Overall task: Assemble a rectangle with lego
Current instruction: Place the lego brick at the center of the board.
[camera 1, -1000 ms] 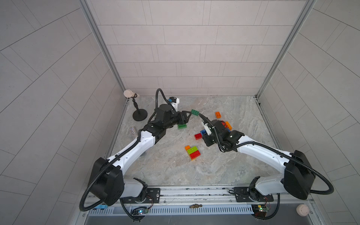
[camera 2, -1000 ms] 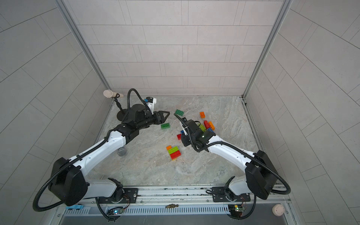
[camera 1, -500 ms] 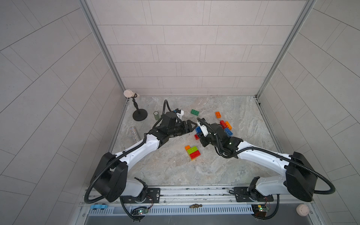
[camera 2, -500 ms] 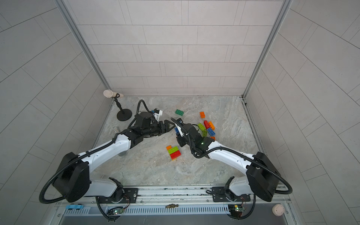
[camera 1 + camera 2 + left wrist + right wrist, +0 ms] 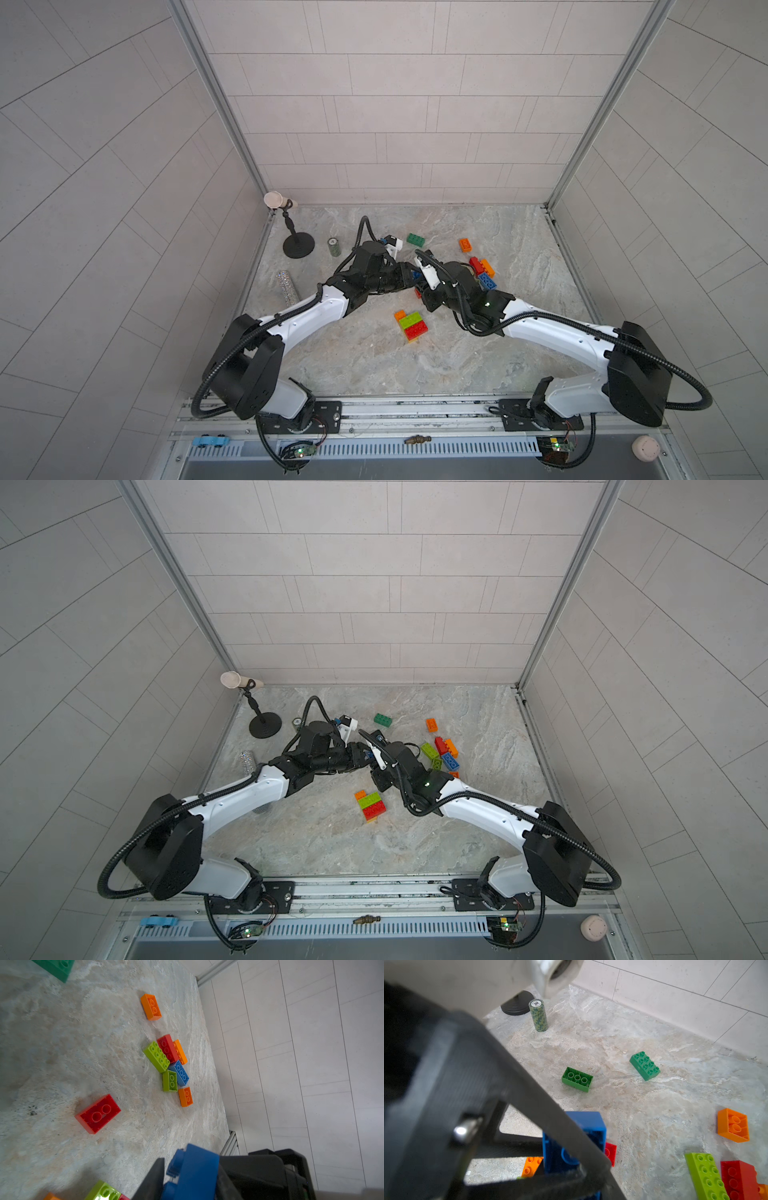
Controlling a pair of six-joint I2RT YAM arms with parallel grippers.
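Blue plastic showed between the closed fingers of the left end effector [image 5: 191,1176]: it was clamped on a blue brick [image 5: 195,1174], held above the middle of the marble surface [image 5: 374,365]. The right end effector [image 5: 424,291] met it tip to tip, but whether its jaws were together or apart could not be told. A joined block of orange, lime and red bricks [image 5: 410,326] lay just toward the robot's base. A loose cluster of red, orange and blue bricks [image 5: 478,266] lay behind the right wrist.
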